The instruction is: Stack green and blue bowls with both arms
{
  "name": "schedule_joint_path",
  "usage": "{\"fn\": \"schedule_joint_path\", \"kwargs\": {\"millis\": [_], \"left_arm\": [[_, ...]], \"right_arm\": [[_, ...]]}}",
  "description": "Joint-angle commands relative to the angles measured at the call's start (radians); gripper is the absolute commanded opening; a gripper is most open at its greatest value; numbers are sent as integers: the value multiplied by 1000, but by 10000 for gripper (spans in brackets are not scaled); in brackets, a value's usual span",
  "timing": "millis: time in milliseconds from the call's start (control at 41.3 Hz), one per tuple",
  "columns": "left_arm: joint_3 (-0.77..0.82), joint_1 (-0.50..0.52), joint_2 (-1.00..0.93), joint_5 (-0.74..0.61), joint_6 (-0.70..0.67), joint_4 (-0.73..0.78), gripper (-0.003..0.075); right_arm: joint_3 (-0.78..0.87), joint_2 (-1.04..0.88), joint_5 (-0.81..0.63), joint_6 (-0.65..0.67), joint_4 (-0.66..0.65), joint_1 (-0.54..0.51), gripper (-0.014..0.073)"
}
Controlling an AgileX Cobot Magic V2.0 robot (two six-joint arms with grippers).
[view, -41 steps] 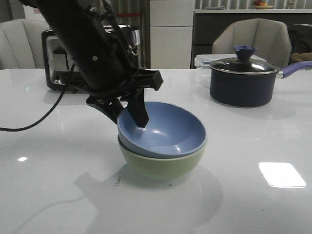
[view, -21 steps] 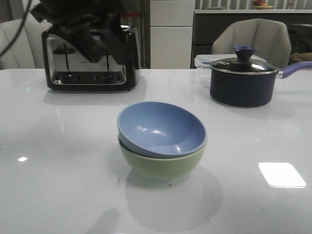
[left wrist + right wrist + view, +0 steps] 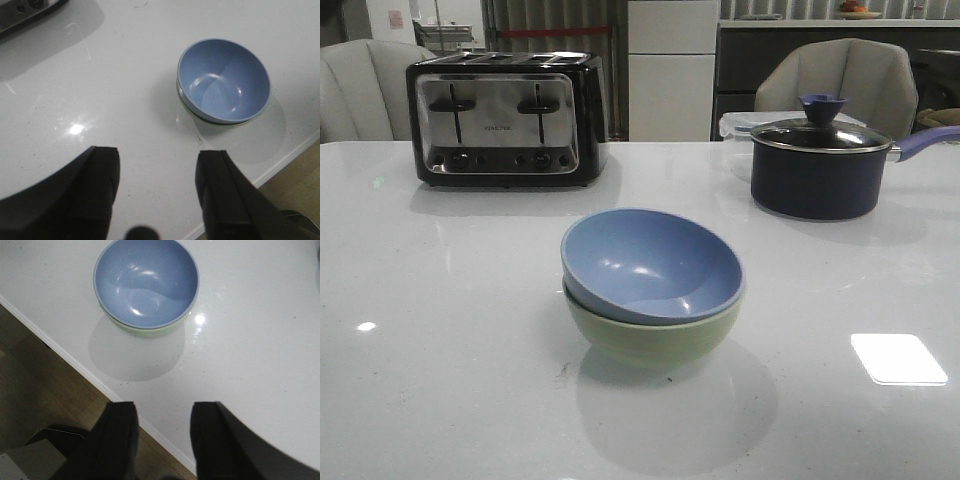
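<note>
White table (image 3: 440, 350), blue bowl (image 3: 650, 265) inside green bowl (image 3: 650, 338)

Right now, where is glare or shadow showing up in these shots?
Front view: a bright rectangular glare patch lies on the white table, right of the stacked bowls. Left wrist view: highlights glint inside the dusty blue bowl. Right wrist view: the bowls cast a soft shadow.

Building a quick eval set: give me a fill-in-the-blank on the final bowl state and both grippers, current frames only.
1. The blue bowl sits nested inside the ____ bowl.
2. The left gripper and right gripper each hold ____.
3. The saucepan has its lid ____.
4. Behind the bowls, on the table's left side, stands a ____.

Missing words: green; nothing; on; toaster
</note>
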Motion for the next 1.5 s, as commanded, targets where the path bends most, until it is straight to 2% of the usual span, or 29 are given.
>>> {"fn": "schedule_joint_path", "kwargs": {"millis": [0,194,363,460,605,654,678,872,1380,1477], "left_arm": [[27,-8,-96,-55,1,5,414],[125,-8,-259,-53,1,5,414],[181,-8,-327,-53,1,5,394],[186,-8,-326,-47,1,5,319],[186,-8,-321,-47,1,5,156],[186,-8,-321,-47,-1,0,106],[186,-8,-321,-47,-4,0,87],[188,-8,-321,-51,-73,0,97],[188,-8,-321,-51,-72,0,96],[205,7,-359,-93,-67,42,96]], "right_arm": [[-25,-6,-62,-13,2,2,387],[-25,-6,-69,-13,2,2,387],[-25,-6,-66,-13,2,2,377],[-25,-6,-61,-13,2,2,290],[-25,-6,-57,-13,2,2,64],[-25,-6,-57,-13,2,2,20],[-25,-6,-57,-13,2,2,34],[-25,-6,-57,-13,2,2,28],[-25,-6,-57,-13,2,2,28],[-25,-6,-57,-13,2,2,28]]}}
